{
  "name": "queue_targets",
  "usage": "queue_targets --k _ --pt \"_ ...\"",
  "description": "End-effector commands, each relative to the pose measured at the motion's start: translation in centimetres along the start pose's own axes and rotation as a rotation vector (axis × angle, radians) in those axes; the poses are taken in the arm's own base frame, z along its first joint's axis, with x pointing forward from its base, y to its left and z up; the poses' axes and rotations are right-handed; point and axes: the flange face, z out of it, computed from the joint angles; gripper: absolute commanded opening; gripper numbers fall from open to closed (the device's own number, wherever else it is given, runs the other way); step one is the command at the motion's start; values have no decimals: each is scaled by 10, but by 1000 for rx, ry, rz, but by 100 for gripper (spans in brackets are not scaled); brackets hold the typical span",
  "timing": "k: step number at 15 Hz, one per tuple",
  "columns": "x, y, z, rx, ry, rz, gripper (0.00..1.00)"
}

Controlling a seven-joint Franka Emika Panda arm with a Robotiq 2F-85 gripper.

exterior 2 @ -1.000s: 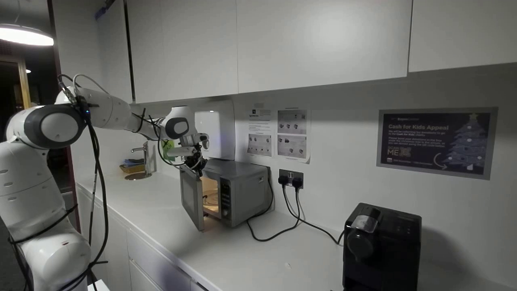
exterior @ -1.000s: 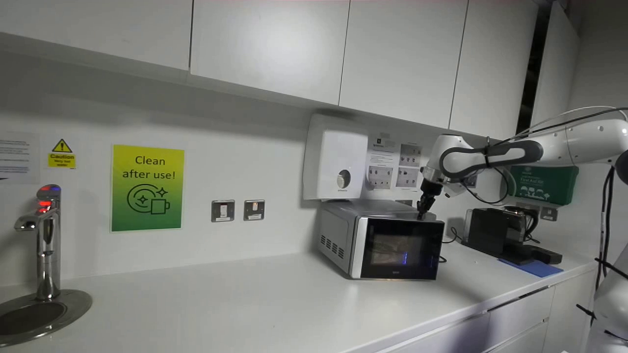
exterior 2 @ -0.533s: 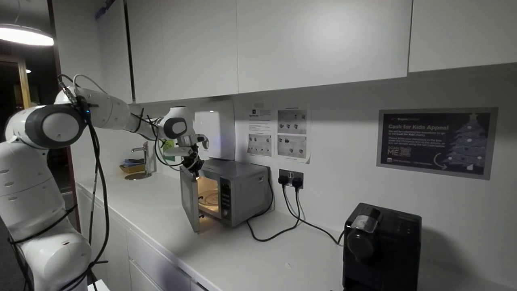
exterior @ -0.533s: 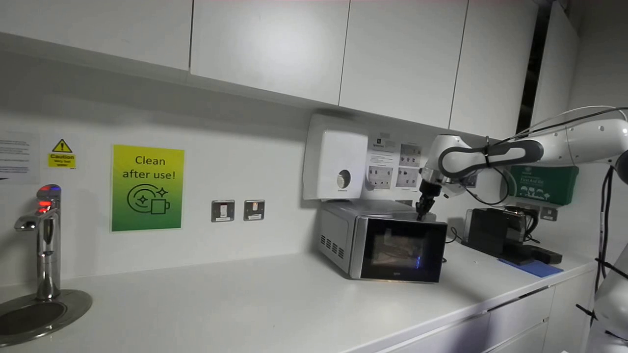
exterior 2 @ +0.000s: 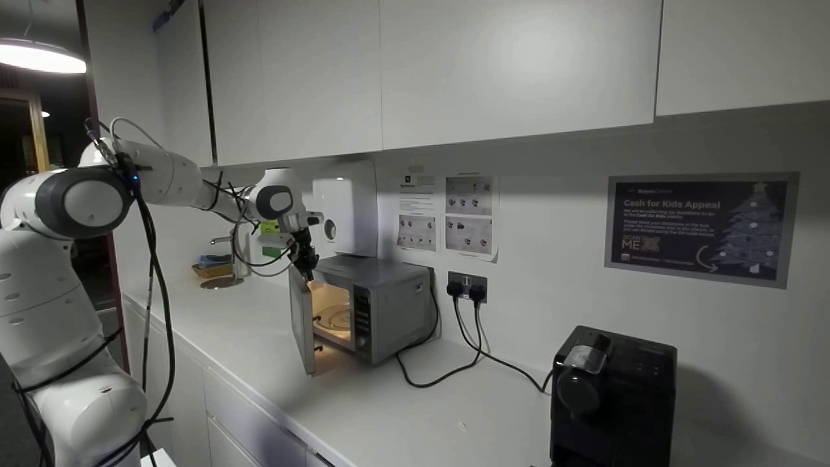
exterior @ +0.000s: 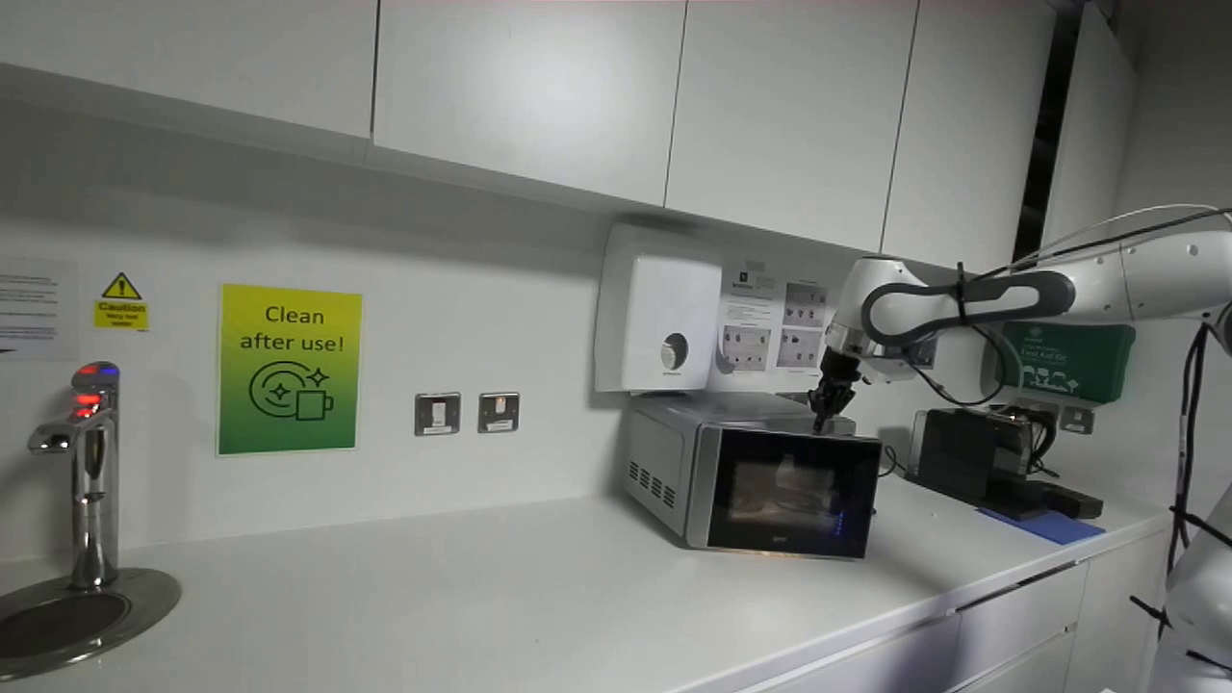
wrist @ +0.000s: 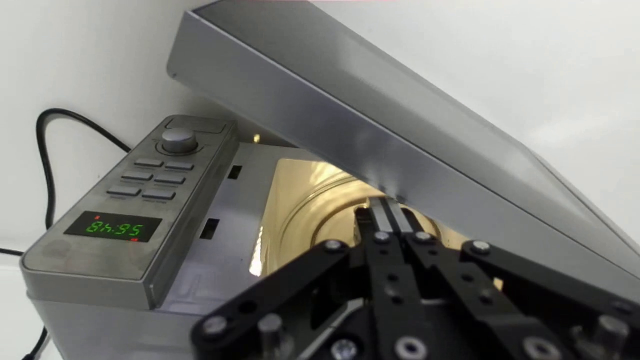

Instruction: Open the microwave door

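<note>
The microwave door (exterior: 794, 493) stands partly open, out over the counter (exterior: 433, 597). The jaws are together, holding nothing, near its inner face — I judge the step is pushing it wider. Next, they should sweep outward, following its swing.

mw door (exterior 2: 301, 324): part open, lit cavity (exterior 2: 334, 301) showing
gripper (exterior 2: 308, 276): points down, by door's top edge, contact unclear
coffee mach (exterior 2: 616, 395): blk, on counter (exterior 2: 415, 421), well apart from door
</note>
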Motion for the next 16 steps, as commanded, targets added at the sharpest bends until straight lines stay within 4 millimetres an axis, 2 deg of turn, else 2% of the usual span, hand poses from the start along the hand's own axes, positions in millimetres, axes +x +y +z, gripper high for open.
queue_targets --k 1,11,16 --pt "-7 -9 -21 16 -10 95 0" --pt "-12 -17 -35 -1 2 184 0" --pt "-13 -3 -34 -70 35 235 0"
